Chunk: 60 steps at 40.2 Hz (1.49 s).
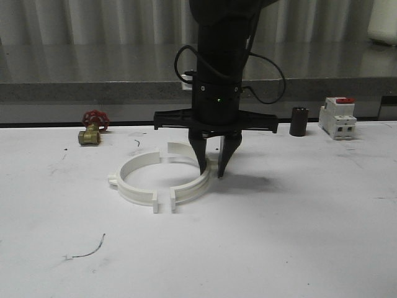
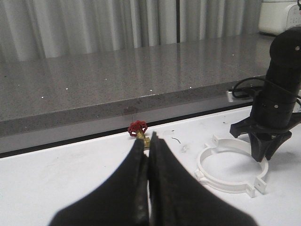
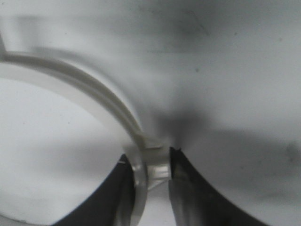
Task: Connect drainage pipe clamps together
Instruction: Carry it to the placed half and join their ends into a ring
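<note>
Clamp halves lie flat near the middle of the white table [image 1: 298,248], facing each other so they already outline a ring; the left half [image 1: 138,177] and the right half [image 1: 189,186] stand apart at the near end tabs, a narrow gap between them, and the far ends look unjoined too, though your arm hides part of that side. Your right gripper [image 1: 211,166] points straight down over the right half; in the right wrist view the fingers [image 3: 186,188] straddle the band at its side lug [image 3: 153,157], one inside the ring and one outside, the jaws closed onto the plastic as far as the blur allows. Left gripper [image 2: 148,188] hangs away from the ring with its fingers pressed together on nothing. Judgement: step in hand is sliding the right half toward the left until the tabs meet. Keep the grip on the band low and square so the piece stays flat on the table; push along the line joining the gaps, not across it, or the left half will skid away since nothing pins it. Consider bringing the left gripper down beside the left half as a stop. Brass valve [image 1: 92,129], black cylinder [image 1: 299,121] and breaker [image 1: 338,118] sit well back, out of the path
</note>
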### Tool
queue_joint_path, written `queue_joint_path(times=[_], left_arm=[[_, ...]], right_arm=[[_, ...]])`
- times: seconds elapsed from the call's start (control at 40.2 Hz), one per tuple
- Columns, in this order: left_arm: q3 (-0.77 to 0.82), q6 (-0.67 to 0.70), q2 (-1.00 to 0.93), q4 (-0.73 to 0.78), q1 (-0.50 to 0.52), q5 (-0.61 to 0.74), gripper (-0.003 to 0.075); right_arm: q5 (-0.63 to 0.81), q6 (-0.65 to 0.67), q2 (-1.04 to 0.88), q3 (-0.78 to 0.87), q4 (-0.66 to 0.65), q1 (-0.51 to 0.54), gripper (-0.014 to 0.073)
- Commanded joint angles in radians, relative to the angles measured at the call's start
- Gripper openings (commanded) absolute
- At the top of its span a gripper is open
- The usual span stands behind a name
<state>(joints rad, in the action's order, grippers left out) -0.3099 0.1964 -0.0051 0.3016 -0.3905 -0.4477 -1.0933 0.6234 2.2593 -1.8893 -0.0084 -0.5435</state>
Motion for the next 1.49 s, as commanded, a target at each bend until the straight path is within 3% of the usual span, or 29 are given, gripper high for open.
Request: queue_joint_path(times=[0.0, 1.467], left_arm=[[-0.029, 0.002, 0.021, 0.002, 0.004, 0.073, -0.0020], [-0.029, 0.002, 0.021, 0.002, 0.004, 0.071, -0.0020]], right_arm=[[-0.010, 0.002, -0.056, -0.046, 0.000, -0.003, 0.0176], [0.035, 0.021, -0.019, -0.047, 0.086, -0.004, 0.0176]])
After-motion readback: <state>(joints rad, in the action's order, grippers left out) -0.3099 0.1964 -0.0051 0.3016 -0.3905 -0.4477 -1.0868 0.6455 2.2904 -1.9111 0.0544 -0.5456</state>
